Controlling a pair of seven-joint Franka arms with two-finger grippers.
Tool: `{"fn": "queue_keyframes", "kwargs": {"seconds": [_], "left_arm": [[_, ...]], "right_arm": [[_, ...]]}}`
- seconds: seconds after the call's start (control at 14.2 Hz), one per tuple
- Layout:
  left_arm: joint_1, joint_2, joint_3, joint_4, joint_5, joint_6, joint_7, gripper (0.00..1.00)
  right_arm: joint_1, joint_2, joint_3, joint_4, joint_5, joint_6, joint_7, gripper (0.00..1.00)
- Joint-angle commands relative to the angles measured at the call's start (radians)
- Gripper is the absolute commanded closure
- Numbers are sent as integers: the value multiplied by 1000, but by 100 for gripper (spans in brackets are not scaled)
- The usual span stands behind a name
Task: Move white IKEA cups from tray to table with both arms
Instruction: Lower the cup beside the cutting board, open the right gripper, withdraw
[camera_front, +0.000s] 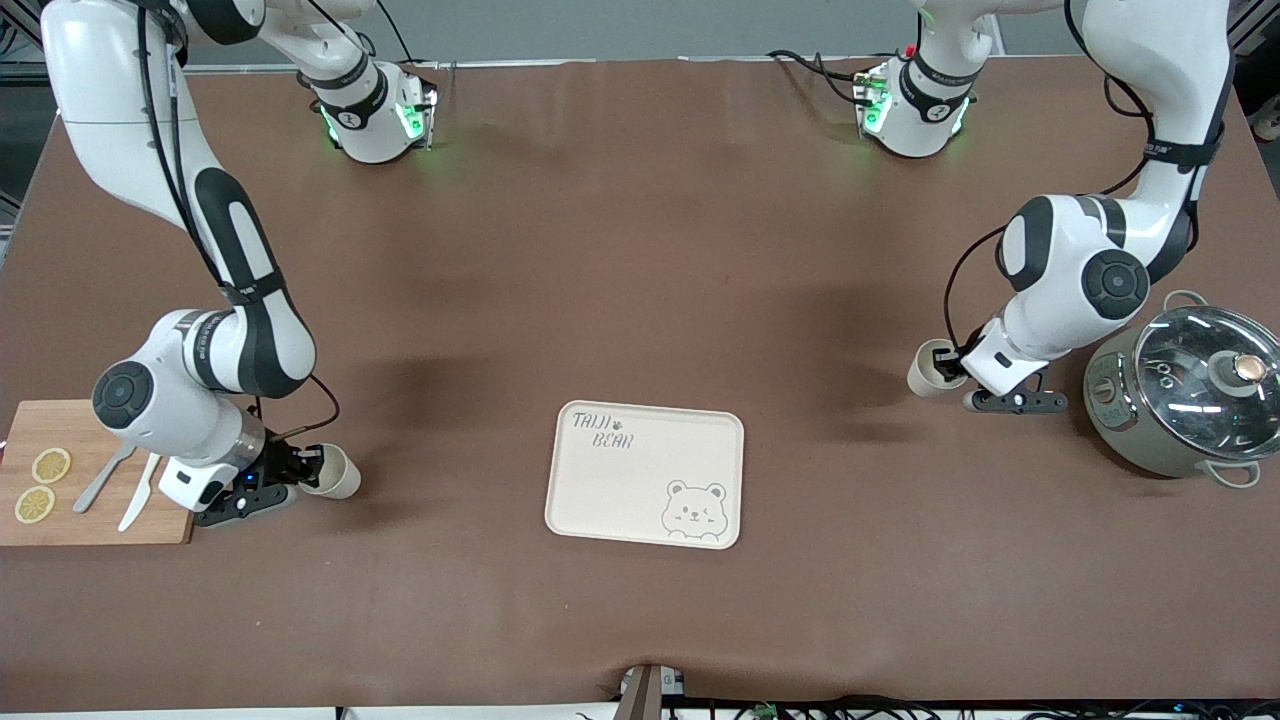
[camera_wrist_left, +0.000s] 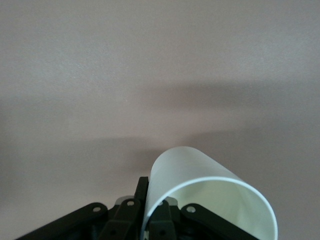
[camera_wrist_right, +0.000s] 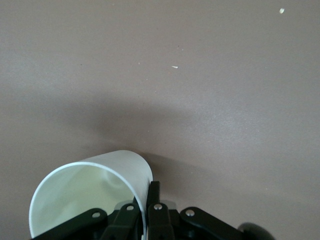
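Cream tray (camera_front: 645, 475) sits empty; left gripper (camera_front: 948, 372) and right gripper (camera_front: 305, 470) each have jaws clamped on a cup's wall, low over the counter (camera_front: 640, 280). Next: set down, release.

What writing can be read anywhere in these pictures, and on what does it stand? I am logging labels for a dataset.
"TAIJI BEAR": grey lettering on the tray, beside a small paw mark, with a bear-face drawing in another corner.
Markings on the arm bases' collars: too small to read.
Panel on the pot: nothing readable.
The cups and the wooden cutting board: no writing visible.
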Motion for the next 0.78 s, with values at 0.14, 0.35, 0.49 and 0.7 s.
{"fn": "queue_keyframes", "kwargs": {"seconds": [0.14, 0.35, 0.49, 0.7], "left_arm": [[1, 44, -7, -8, 7, 63, -12, 100], [-4, 67, -7, -8, 7, 98, -17, 100], [-4, 79, -9, -8, 7, 117, -20, 100], [-4, 93, -10, -6, 5, 121, -20, 100]], "right_arm": [[-13, -4, 14, -15, 36, 16, -19, 100], [-16, -2, 19, -11, 37, 16, -16, 4], [-8, 4, 19, 9, 36, 2, -13, 0], [-8, -4, 17, 70, 33, -59, -13, 0]]}}
